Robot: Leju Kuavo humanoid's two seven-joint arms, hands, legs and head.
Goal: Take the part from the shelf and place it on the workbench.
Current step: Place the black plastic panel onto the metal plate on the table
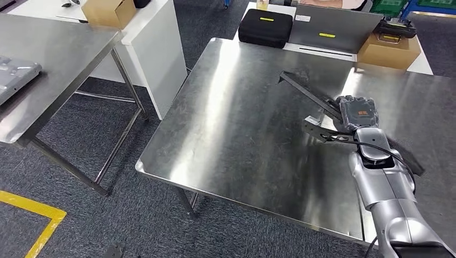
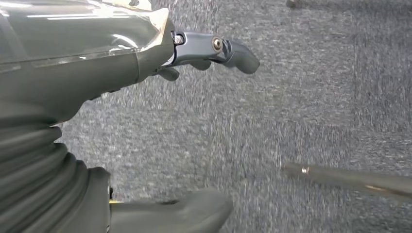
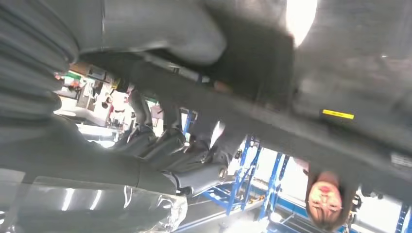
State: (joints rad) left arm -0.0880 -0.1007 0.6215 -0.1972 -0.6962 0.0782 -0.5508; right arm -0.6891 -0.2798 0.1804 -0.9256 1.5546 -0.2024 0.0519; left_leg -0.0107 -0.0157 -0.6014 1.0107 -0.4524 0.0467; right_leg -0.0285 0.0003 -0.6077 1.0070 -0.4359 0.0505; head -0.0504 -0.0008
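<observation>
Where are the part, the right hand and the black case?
part [image 1: 306, 92], head view, on its long dark bar.
right hand [image 1: 356, 113], head view, on the back of the hand.
black case [image 1: 265, 28], head view, on its lid.

Brushed silver workbench, dark grey part, black case with yellow label, speckled blue-grey carpet

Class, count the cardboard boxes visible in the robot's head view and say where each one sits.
2: one cardboard box on the white table at far left, the other box beyond the workbench, far right. More may be hidden.
</observation>
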